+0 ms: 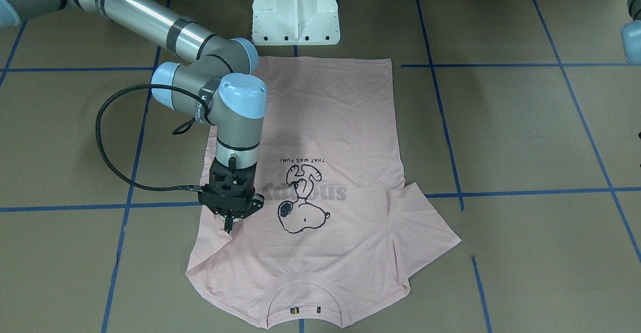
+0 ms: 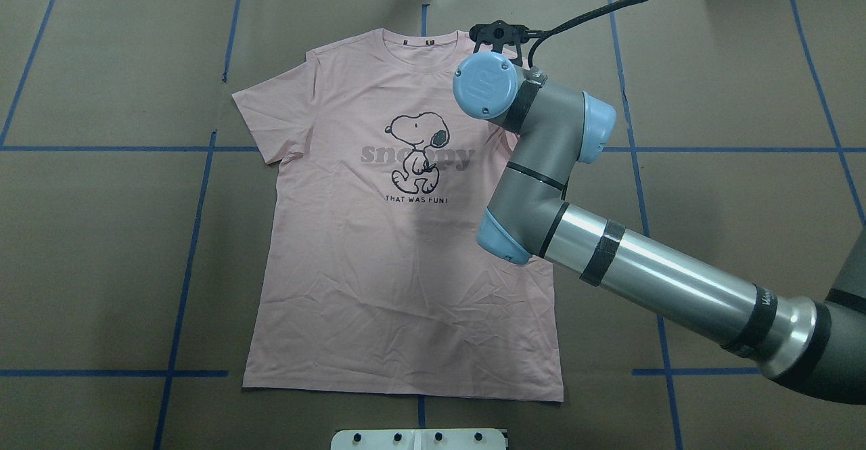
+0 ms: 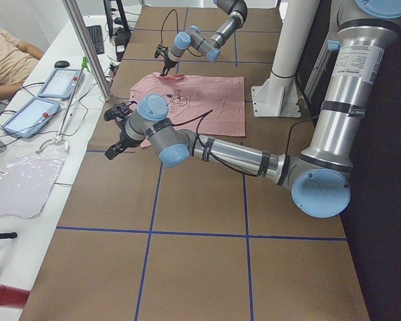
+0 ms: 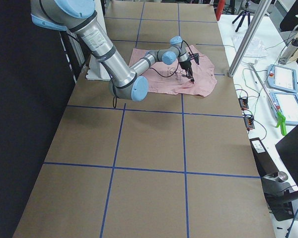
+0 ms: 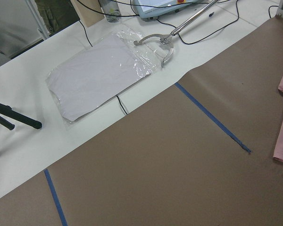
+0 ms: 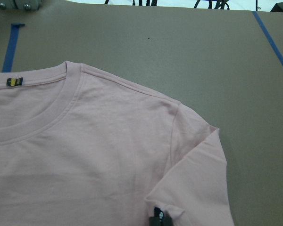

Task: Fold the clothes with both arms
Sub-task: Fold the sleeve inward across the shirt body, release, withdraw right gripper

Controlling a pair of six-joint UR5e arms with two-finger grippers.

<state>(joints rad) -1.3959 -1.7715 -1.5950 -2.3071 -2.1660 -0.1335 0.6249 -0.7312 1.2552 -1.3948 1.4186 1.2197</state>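
pink snoopy t-shirt (image 1: 325, 137) mostly flat on worktop (image 1: 501, 122), folding barely begun; right gripper (image 1: 229, 226) jaws pinch sleeve (image 6: 193, 174), turned inward; left gripper (image 3: 117, 132) away, jaws open.

Overhead and front cameras look down on the bench (image 2: 101, 233) from opposite sides, two farther end cameras look along it, all sharing the T-shirt (image 2: 379, 287).

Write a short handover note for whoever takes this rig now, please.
Right gripper: fingers shut on the hem of one sleeve of the pale pink short-sleeved T-shirt with a Snoopy drawing, spread face up on the brown table.
Left gripper: apart from the cloth, beyond the other sleeve; open.
Done: one sleeve gripped, drawn partly inward.
Left: all folds.
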